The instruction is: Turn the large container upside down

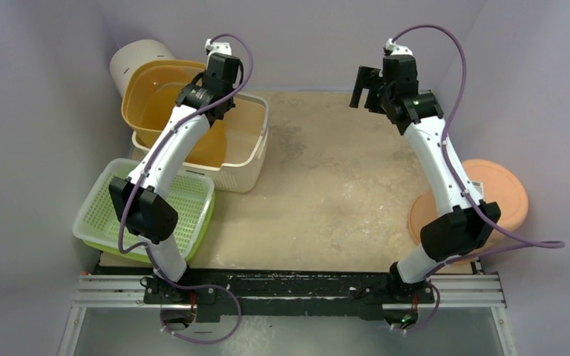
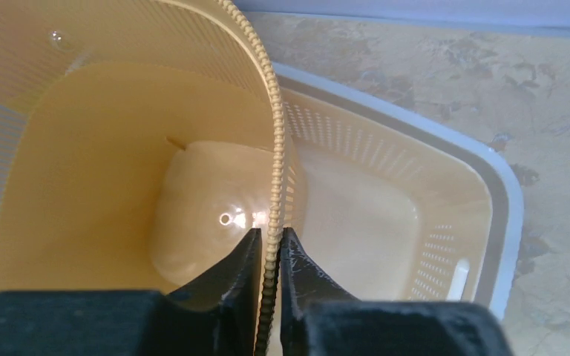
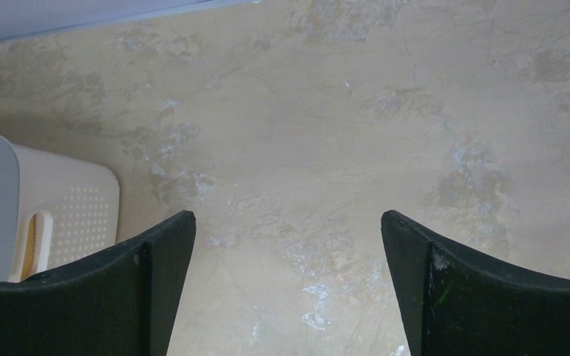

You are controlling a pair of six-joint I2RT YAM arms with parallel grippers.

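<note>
The left end effector (image 2: pixel 269 245) is pressed together on the beaded rim of the yellow tub (image 2: pixel 89 170). I take the tub to be the large container. The rim runs straight up between the two fingers (image 2: pixel 241 274), with one finger inside the wall and one outside. A grip at the lip probably lets the wrist use the rim as a lever to tip the tub over. The tub's hollow opens to the left of the pinch and appears tilted. It leans in or against the white perforated basket (image 2: pixel 505 200), which lies to the right of the fingers and below them. The right end effector (image 3: pixel 286 216) hangs spread wide and holds nothing. Bare surface (image 3: pixel 326 111) lies beneath it, and a corner of the white basket sits off to its left, so it seems parked out of the way. By count there is one yellow tub, one white basket, one green slotted basket (image 1: pixel 96 208), one white cylinder (image 1: pixel 137 55), one round orange dish (image 1: pixel 505 193) and two arms.
</note>
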